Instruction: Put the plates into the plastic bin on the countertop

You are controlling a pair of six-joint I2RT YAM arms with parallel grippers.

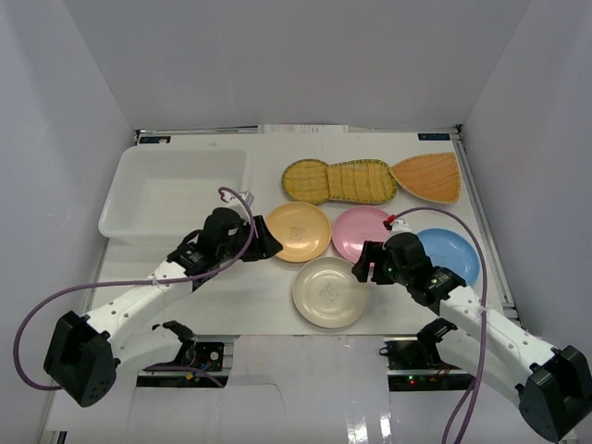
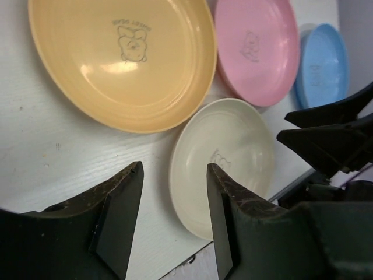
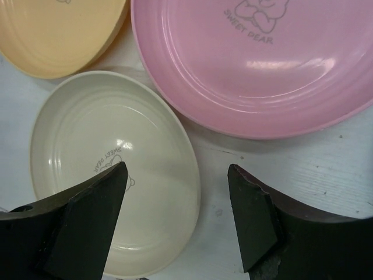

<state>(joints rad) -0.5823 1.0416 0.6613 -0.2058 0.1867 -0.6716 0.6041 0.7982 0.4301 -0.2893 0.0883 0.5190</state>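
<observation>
The left gripper (image 2: 175,169) is part open and the right gripper (image 3: 178,168) fairly wide, both empty. The cream plate (image 3: 105,146) seems stiff, slippery; grip its rim between the right fingers (image 3: 250,216).

We read the white countertop (image 1: 277,282) as carrying eight items, all lying flat. The plastic bin (image 1: 171,190) sits at far left. Far side, in a row: round yellow straw tray (image 1: 305,180) touching oval yellow straw tray (image 1: 361,180), which touches orange fan tray (image 1: 428,176). Nearer row: peach plate (image 1: 301,231), pink plate (image 1: 361,231), blue plate (image 1: 450,254). Cream plate (image 1: 328,291) is nearest us, just beside peach and pink.
</observation>
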